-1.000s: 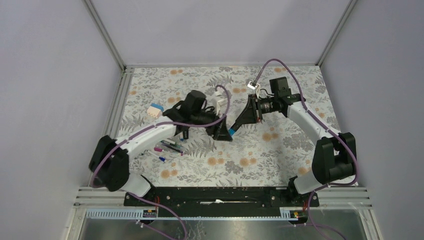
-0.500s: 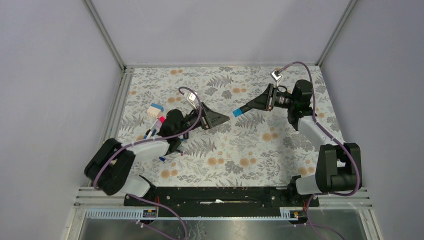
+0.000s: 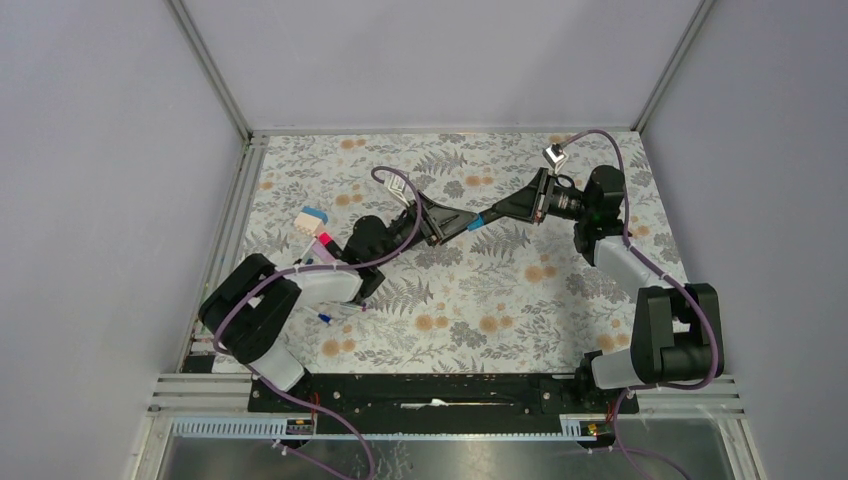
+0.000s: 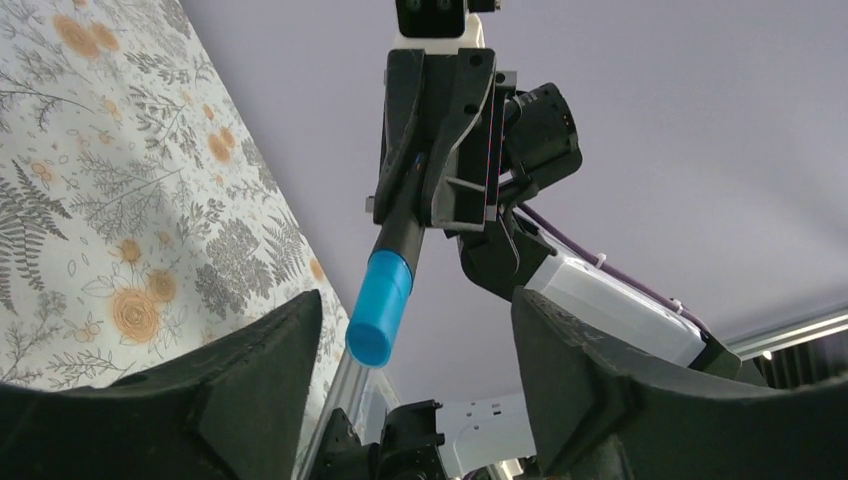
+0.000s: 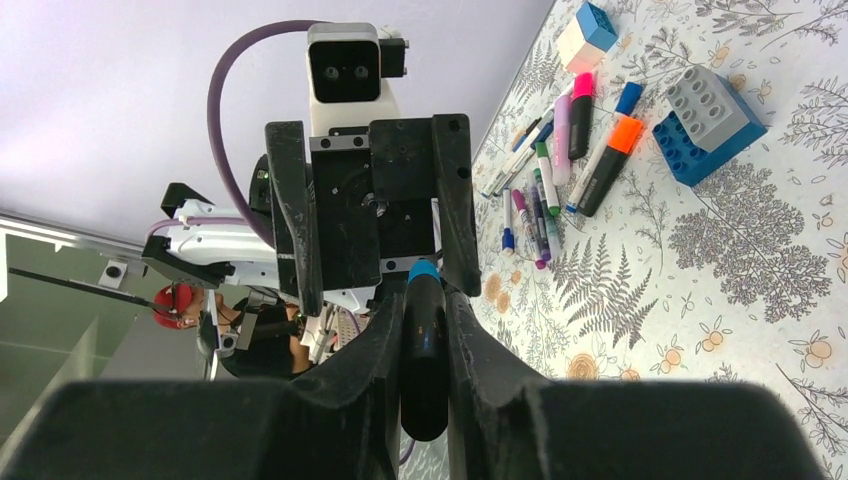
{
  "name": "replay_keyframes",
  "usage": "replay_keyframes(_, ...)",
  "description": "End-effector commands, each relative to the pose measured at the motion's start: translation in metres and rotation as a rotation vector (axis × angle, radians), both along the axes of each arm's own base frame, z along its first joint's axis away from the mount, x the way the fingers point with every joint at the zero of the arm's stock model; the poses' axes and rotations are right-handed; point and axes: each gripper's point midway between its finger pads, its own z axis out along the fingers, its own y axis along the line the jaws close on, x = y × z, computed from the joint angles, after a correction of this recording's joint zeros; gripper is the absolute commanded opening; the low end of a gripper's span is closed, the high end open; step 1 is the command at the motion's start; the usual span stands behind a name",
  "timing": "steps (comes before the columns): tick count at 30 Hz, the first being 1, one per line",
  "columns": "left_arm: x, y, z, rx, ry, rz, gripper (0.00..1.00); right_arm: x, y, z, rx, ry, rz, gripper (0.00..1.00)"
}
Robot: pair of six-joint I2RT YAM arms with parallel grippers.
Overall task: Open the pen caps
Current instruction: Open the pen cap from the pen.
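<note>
The left gripper [image 4: 415, 300] is seen nearest in its own wrist view, its jaws released and standing apart on either side of a blue cap [image 4: 380, 308] without touching it. The cap is a smooth, bright blue plastic cylinder with a flat, closed end, and it is seated on the end of a dark pen barrel [image 4: 402, 235].

The barrel is clenched between the jaws of the right gripper [image 5: 425, 330]. Only the cap and a short length of barrel are left sticking out.

From above, the capped pen is held in the air over the flowered bench [image 3: 520, 310], well to the right of a white-and-blue cube [image 3: 312, 220]. Its long axis is laid close to level across the bench. The capped end is pointed back toward the cube's side and into the gap of the left jaws, and the barrel end is turned away from the cube.

A scatter of loose pens [image 5: 545, 195] is shown lying on the bench just beside the cube, on its near side. A pink cap [image 5: 583, 86] and an orange cap [image 5: 626, 132] can be made out among them. A blue-and-grey block [image 5: 708, 122] is seen near the cube, past the pens.
</note>
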Motion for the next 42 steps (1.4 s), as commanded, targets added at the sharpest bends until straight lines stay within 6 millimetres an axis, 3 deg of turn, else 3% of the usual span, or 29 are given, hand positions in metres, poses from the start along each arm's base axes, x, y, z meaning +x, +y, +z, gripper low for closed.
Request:
replay_keyframes(1,0.01,-0.003,0.022,-0.059,-0.053,0.031,0.66,-0.001,0.003,0.005,0.008,-0.042,0.007,0.0)
replay_keyframes(6,0.011,-0.01,0.019,-0.058,-0.037,0.001,0.49,-0.001,0.004,0.003,0.009,-0.036,0.01,0.0)
replay_keyframes(15,0.006,-0.013,0.018,-0.068,-0.03,-0.034,0.28,0.001,0.004,0.001,0.01,-0.03,0.008,0.0)
replay_keyframes(18,0.004,-0.013,0.02,-0.087,-0.039,-0.049,0.04,0.001,0.004,0.0,0.009,-0.034,0.011,0.0)
replay_keyframes(19,0.003,-0.012,0.022,-0.099,-0.044,-0.05,0.0,0.001,0.004,0.0,0.009,-0.04,0.013,0.0)
replay_keyframes(24,0.0,-0.001,0.027,-0.137,-0.062,-0.05,0.0,0.006,-0.005,-0.001,-0.002,-0.081,-0.004,0.0)
replay_keyframes(28,0.002,0.018,0.024,-0.138,-0.057,-0.031,0.0,0.026,-0.037,0.002,0.032,-0.084,-0.089,0.0)
replay_keyframes(32,0.001,0.037,0.018,-0.116,-0.054,-0.026,0.0,0.036,-0.056,0.004,0.049,-0.094,-0.139,0.0)
replay_keyframes(42,0.003,0.061,0.003,0.018,-0.07,0.03,0.0,0.042,-0.068,-0.011,-0.002,-0.095,-0.198,0.0)
